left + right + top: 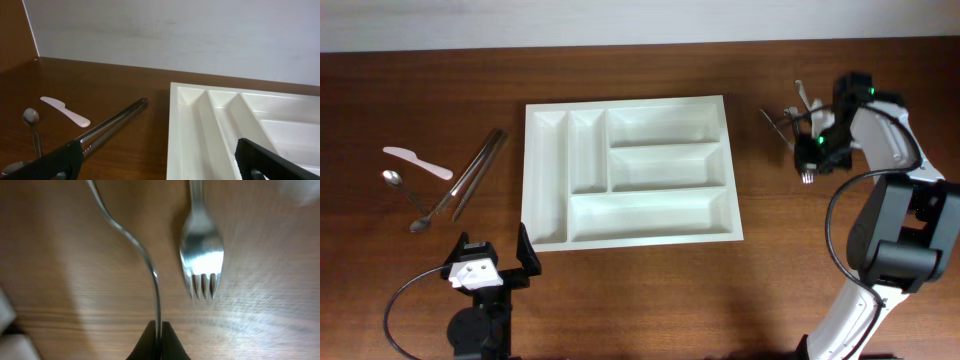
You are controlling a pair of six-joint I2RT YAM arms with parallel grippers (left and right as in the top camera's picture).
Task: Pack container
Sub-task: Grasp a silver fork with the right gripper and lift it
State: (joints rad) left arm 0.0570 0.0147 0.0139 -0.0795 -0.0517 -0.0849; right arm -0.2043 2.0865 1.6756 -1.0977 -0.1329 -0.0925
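The container (625, 103) is a large white five-compartment tray at the table's centre, with nothing in it; its left part shows in the left wrist view (175, 125). My right gripper (812, 148) is at the table's right side. In the right wrist view it (159, 330) is shut on the thin metal handle of a utensil (150, 270) whose head is out of view. A metal fork (201, 255) lies on the wood beside it, tines toward the gripper. My left gripper (498, 252) is open and empty near the tray's front left corner (160, 167).
Left of the tray lie a white plastic knife (417, 162), a metal spoon (402, 195) and long metal tongs (472, 175); all three show in the left wrist view: knife (65, 111), spoon (31, 117), tongs (112, 122). A white utensil (803, 95) lies by the right gripper.
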